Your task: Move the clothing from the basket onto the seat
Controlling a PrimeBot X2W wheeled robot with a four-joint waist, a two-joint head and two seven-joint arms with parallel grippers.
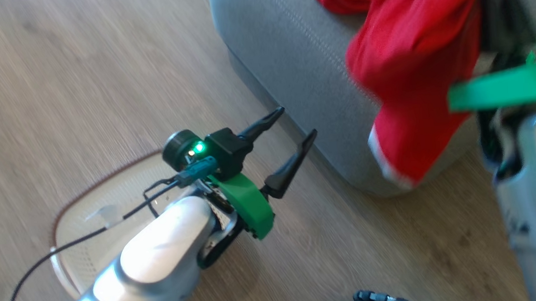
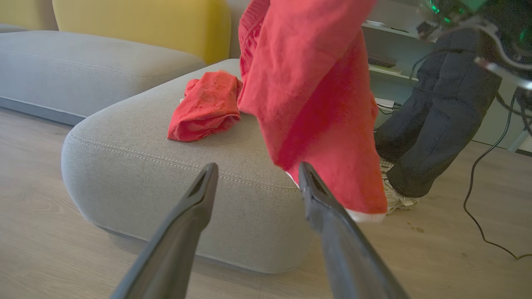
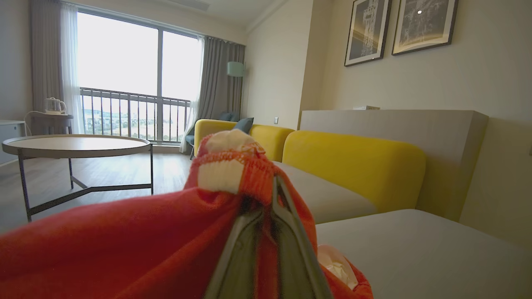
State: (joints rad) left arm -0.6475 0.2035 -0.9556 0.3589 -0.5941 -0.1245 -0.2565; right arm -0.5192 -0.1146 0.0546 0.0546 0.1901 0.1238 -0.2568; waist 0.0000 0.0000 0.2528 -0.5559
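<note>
The right end effector (image 3: 271, 189) is clenched on the white-trimmed edge of a red garment (image 1: 414, 57), which hangs down over the rounded corner of the grey seat (image 1: 279, 49). A second red garment (image 2: 205, 106) lies crumpled on top of the seat. The left end effector (image 1: 298, 121) is released, its fingers spread and empty, between the basket (image 1: 103, 177) and the seat.

Pale glossy forearm (image 1: 160, 245), green wrist collar (image 1: 248, 204), thin black cable (image 1: 65, 243), black two-fingered left hand (image 1: 295, 123).
</note>
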